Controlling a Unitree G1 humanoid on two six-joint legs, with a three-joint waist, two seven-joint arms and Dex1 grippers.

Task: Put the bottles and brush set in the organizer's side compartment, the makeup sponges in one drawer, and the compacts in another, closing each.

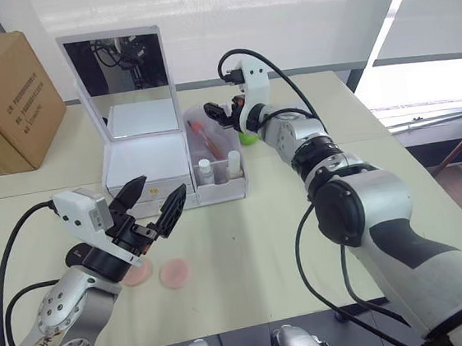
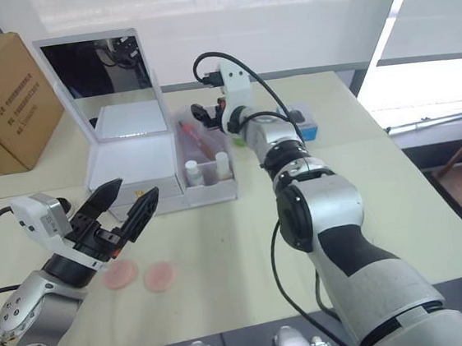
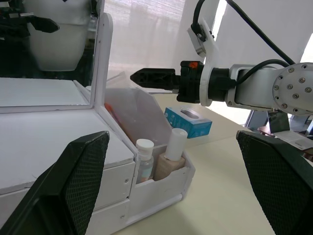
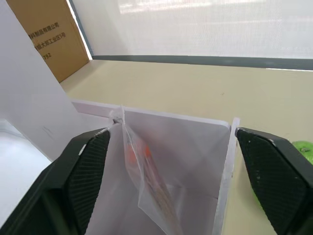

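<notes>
The white organizer (image 1: 143, 161) stands mid-table with its mirror lid up. Its side compartment (image 1: 225, 192) holds the brush set (image 4: 146, 181), a clear pouch leaning inside, and two bottles (image 3: 145, 159) (image 3: 175, 152) in the low front section. My right gripper (image 1: 215, 113) hovers open just above the compartment's back rim, with the pouch below and between its fingers. Two pink makeup sponges (image 1: 174, 273) (image 1: 140, 273) lie flat on the table in front of the organizer. My left gripper (image 1: 162, 188) is open and empty above them, facing the drawers. The compacts are partly hidden behind my left gripper.
A brown cardboard box (image 1: 4, 98) stands at the back left. A blue tissue box (image 2: 304, 124) and a small green object (image 1: 248, 138) lie right of the organizer, behind my right arm.
</notes>
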